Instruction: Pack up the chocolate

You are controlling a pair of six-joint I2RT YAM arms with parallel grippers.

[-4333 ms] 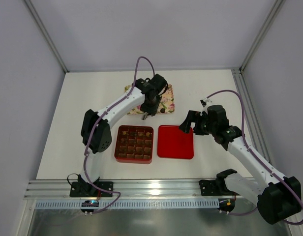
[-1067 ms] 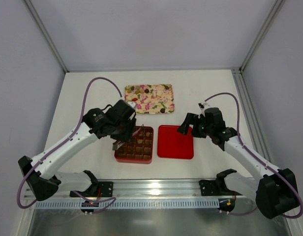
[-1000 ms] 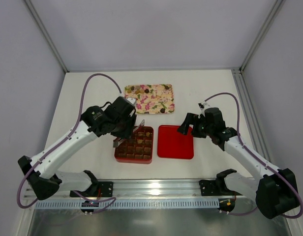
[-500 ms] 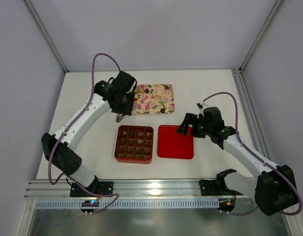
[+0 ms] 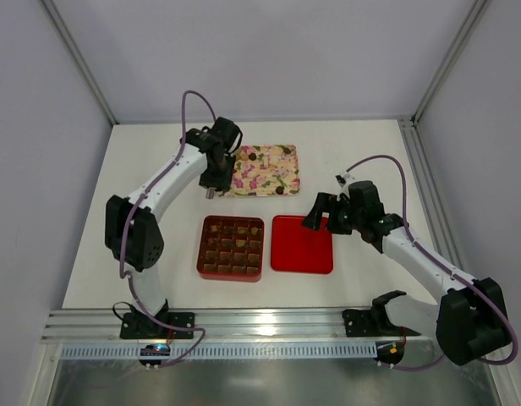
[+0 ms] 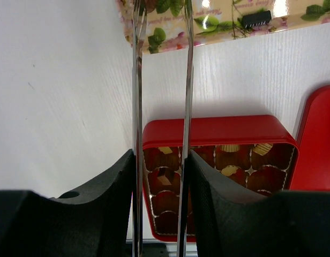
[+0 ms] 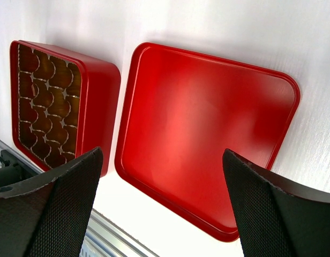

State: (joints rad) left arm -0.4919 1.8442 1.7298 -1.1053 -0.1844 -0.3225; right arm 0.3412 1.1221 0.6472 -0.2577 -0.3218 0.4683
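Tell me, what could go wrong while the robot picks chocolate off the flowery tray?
1. The left arm's thin fingers are right at the corner of the tray. They might bump its rim and push it instead of reaching a chocolate.
2. The pieces are tiny and the fingers are narrow. One piece could slip out and land on the table before it reaches the red box.

Floral tray (image 6: 218, 21) mostly beyond the left wrist view's top edge, red lid (image 6: 320, 144) beyond its right.
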